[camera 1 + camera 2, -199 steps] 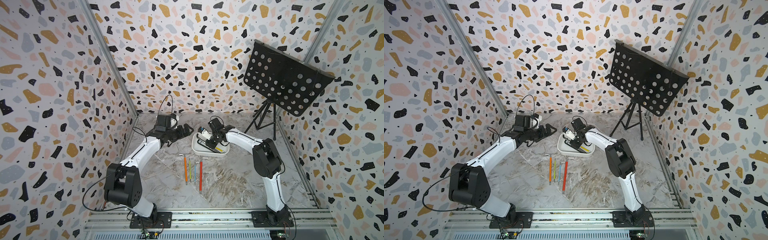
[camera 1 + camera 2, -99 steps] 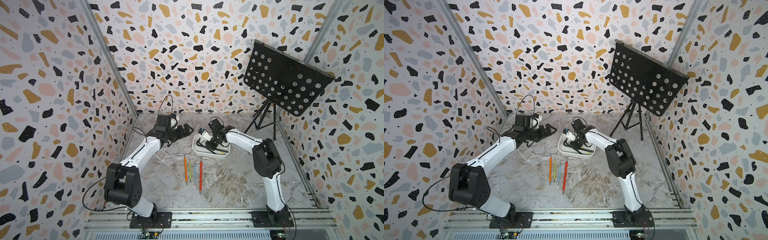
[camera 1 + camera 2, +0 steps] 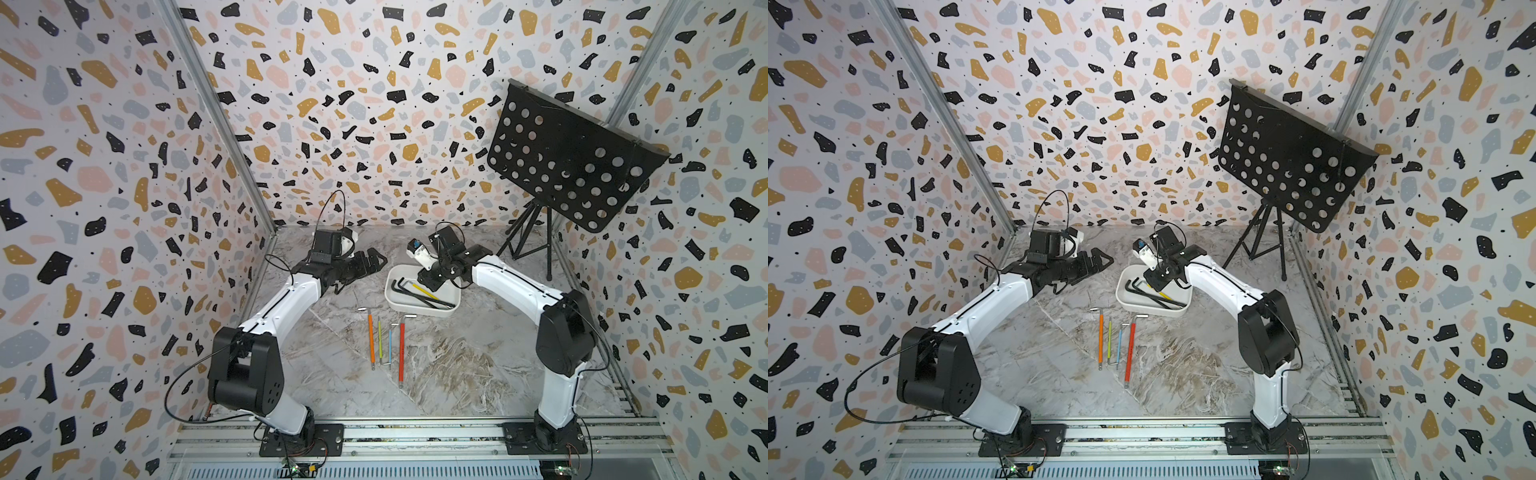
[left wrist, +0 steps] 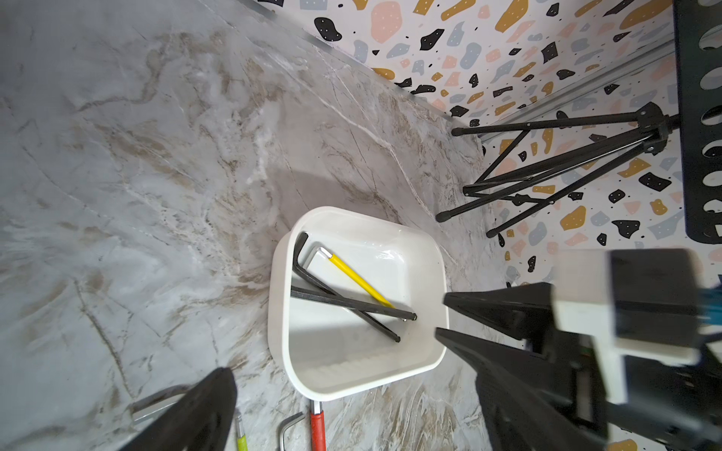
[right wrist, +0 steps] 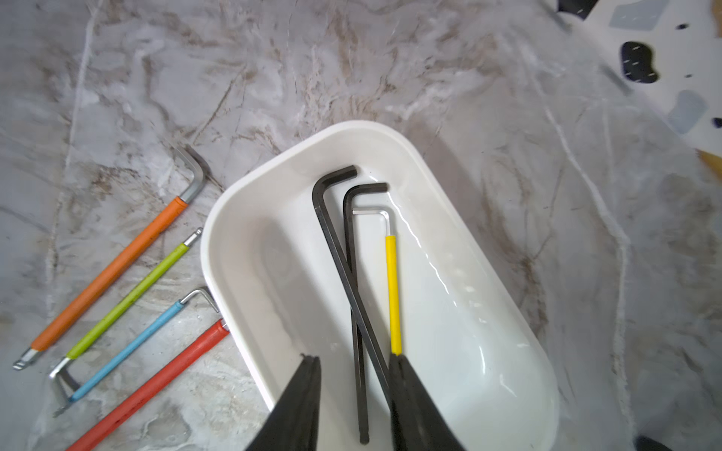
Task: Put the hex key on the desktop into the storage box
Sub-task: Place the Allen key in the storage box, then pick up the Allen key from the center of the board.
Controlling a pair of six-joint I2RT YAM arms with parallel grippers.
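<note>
Holds nothing in the part-open right gripper (image 5: pixel 352 357), has three keys (image 5: pixel 392 289) in the box (image 5: pixel 218 234) right below and ahead of the jaws, leaves four coloured keys (image 5: pixel 117 261) on the desktop (image 5: pixel 390 58) off to their side.

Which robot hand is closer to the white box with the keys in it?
Right. The right gripper hangs over the storage box, jaws apart above the hex keys inside. The left gripper is off to the box's side, over the desktop.
</note>
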